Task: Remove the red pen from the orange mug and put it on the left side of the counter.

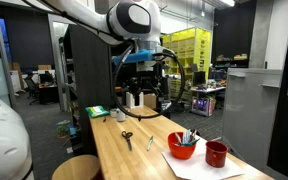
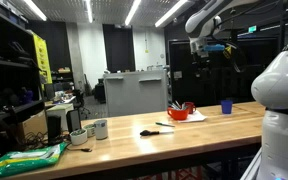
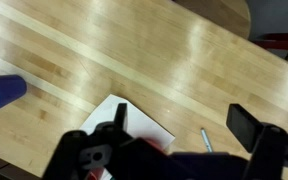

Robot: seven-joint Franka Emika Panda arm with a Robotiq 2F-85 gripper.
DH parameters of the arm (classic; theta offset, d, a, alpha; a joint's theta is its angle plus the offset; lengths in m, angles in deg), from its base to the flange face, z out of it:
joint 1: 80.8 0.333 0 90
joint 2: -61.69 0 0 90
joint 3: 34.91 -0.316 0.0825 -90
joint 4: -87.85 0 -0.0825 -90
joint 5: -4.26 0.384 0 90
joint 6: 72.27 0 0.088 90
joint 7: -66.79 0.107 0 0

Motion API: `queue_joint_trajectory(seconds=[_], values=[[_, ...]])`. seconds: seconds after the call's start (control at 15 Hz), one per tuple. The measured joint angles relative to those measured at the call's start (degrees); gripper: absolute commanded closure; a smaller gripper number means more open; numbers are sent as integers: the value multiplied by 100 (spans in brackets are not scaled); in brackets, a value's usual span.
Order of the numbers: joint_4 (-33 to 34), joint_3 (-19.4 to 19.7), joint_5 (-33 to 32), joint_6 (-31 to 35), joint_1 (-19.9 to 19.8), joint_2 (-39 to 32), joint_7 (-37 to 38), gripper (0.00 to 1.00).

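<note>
The long, light wooden counter [image 1: 114, 150] carries two red cups on one white paper sheet [image 1: 199, 168]. One is the wide, bowl-like orange mug [image 1: 182, 147], with thin pens [image 1: 189, 136] standing in it, too small to count or tell by colour. The other is a narrower dark red mug [image 1: 216, 154] just beside it. One blue cup [image 2: 226, 106] stands apart. The black Robotiq gripper [image 3: 176, 115] hangs above the counter, fingers spread wide, holding nothing.

Desk [image 1: 134, 160] under me: long, light wood, smooth. White paper sheet [image 1: 199, 168] near one end. Orange mug [image 1: 182, 146] and darker red mug [image 1: 216, 153] stand on it, side by side. Scissors [image 1: 127, 138] flat on bare wood, mid-desk. Blue cup [image 2: 226, 106] near sheet, I see. Pale cup [image 2: 101, 128] and green packet [image 2: 29, 157] toward opposite end.
</note>
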Motion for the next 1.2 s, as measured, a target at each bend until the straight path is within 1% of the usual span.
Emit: queue_joint_trajectory(seconds=[0.4, 0.6, 0.87, 1.2], values=[[1, 2, 2, 8, 1, -3, 1, 0], [10, 4, 2, 15, 14, -124, 0, 0], [145, 7, 3, 6, 22, -587, -18, 0], [732, 93, 164, -28, 18, -1461, -126, 0]])
